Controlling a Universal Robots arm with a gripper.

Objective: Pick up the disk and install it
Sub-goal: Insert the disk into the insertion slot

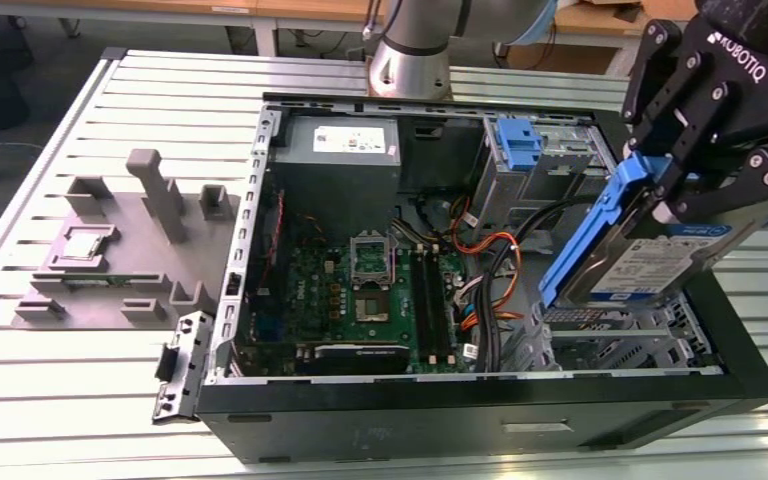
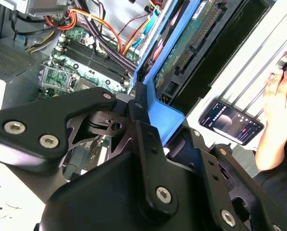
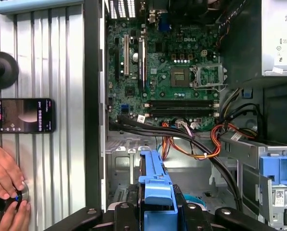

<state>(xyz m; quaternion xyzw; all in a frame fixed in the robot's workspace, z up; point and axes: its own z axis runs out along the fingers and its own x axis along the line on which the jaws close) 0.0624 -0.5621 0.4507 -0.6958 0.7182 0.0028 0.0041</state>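
The tool (image 1: 684, 188) pinched the disk (image 1: 644, 262) by the upper end of its blue carrier, so the disk hung on edge under the tool, its long axis sloping down toward the drive cage (image 1: 618, 335) just below, inside the open computer case (image 1: 491, 405).

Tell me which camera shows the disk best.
The exterior view: the disk hangs tilted in the gripper above the case, label and blue frame visible. The second wrist view shows its circuit-board underside; the first wrist view, its blue frame end.
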